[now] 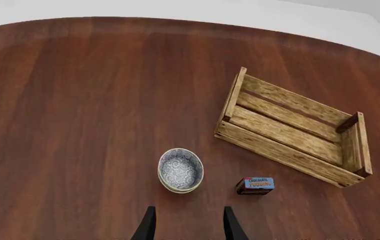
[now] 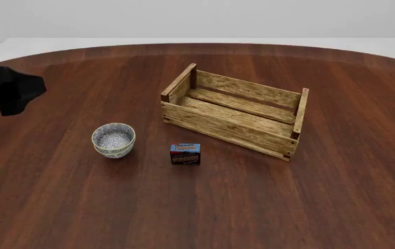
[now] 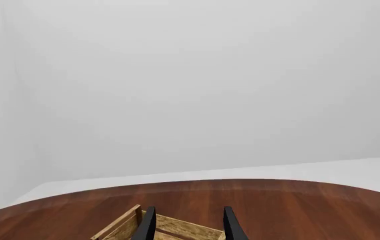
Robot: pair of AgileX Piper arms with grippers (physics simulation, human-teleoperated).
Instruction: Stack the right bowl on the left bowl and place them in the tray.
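Note:
Two speckled white bowls sit nested as one stack on the table, left of the tray; two rims show. The right bowl [image 2: 112,137] [image 1: 180,168] lies on top, with the left bowl [image 2: 114,152] [image 1: 175,188] under it. The wooden slat tray [image 2: 225,127] [image 1: 284,153] stands empty to the stack's right. My left gripper [image 1: 190,210] hangs open high above the table, just short of the stack and holding nothing; its dark arm [image 2: 12,91] shows at the left edge of the front view. My right gripper [image 3: 189,210] is open and empty, raised, pointing over the tray [image 3: 178,229].
A small dark pudding box [image 2: 185,154] [image 1: 255,185] stands between the bowl stack and the tray's near corner. The brown round table [image 2: 197,207] runs far to the left and front. A white wall lies beyond the table's far edge.

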